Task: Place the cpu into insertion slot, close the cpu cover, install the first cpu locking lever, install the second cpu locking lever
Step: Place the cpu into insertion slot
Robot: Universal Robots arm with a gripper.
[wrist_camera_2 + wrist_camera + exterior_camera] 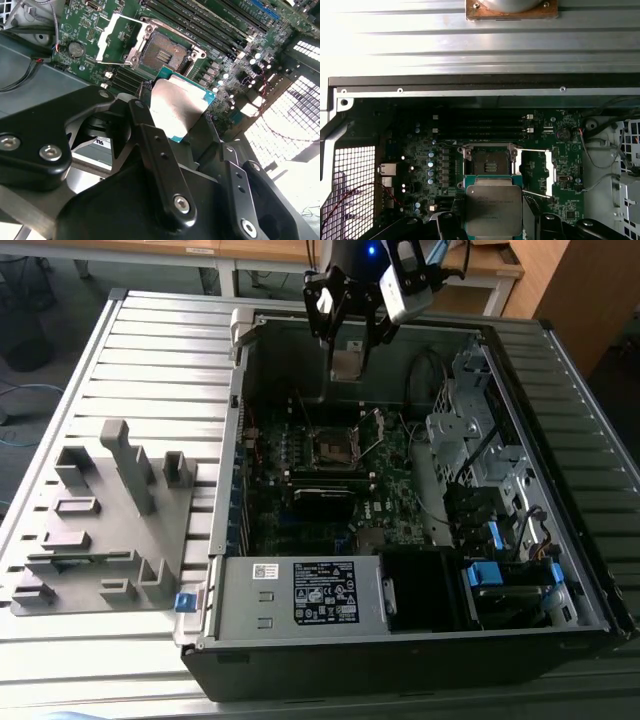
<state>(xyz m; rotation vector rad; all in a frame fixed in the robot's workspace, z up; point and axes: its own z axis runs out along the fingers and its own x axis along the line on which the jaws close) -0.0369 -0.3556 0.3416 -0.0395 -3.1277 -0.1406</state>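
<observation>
**CPU clamped in the pincer, parked above the open socket**

Closest in, the cpu [172, 102] was seen pinched between the black fingers [150, 135] of the gripper [176, 125]. The pincer was opened just to chip width and clamped on the chip's two opposite edges. The actual contact spots were mostly hidden behind the chip and the finger links. In the first wrist view the chip's near edge was cut off by the frame. The chip was held in the air, clear of the board, and its dull metal face could be seen in both wrist views.

Just past it, the insertion slot [487, 161] was seen bare with its dark middle exposed. The cpu cover [549, 170] was flipped open right beside it. A thin metal rod [537, 194] by the cover was honestly hard to make out.

Further back, the memory slots [480, 129] were lined up. Beyond those, the computer case [240, 440] wall was seen.
</observation>
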